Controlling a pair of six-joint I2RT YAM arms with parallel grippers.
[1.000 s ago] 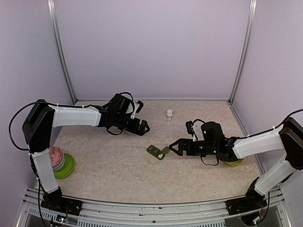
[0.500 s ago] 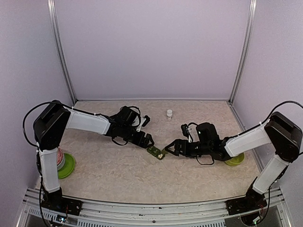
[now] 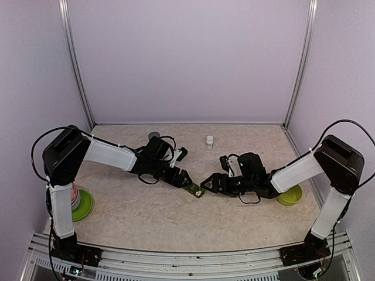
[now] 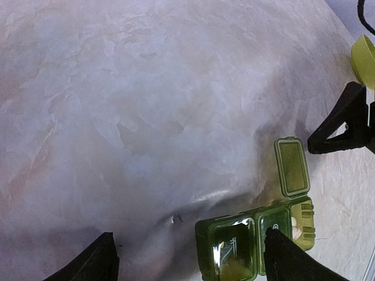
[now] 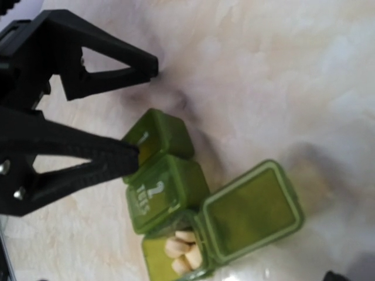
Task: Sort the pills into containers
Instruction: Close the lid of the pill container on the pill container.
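Observation:
The olive-green pill box (image 3: pixel 192 188) lies mid-table, a strip of three compartments. In the right wrist view its two closed lids (image 5: pixel 158 187) are numbered, and the end compartment stands open with its lid (image 5: pixel 252 211) flipped back and several white pills (image 5: pixel 183 249) inside. My left gripper (image 3: pixel 180 178) is open at the box's left end. In its wrist view (image 4: pixel 190 266) the box (image 4: pixel 234 243) sits between the fingers, and one fingertip (image 5: pixel 132 153) rests on the far closed lid. My right gripper (image 3: pixel 207 183) is open, just right of the box, its own fingers barely in its wrist view.
A small white bottle (image 3: pixel 210 140) stands at the back. A lime-green bowl (image 3: pixel 290 197) sits under the right arm. Another lime bowl (image 3: pixel 82 206) with a reddish container (image 3: pixel 69 194) sits at the left edge. A grey round object (image 3: pixel 154 135) lies behind the left arm.
Both grippers have closed in on the pill box. The left came forward and right and down to its left end. The right moved left to its open end.

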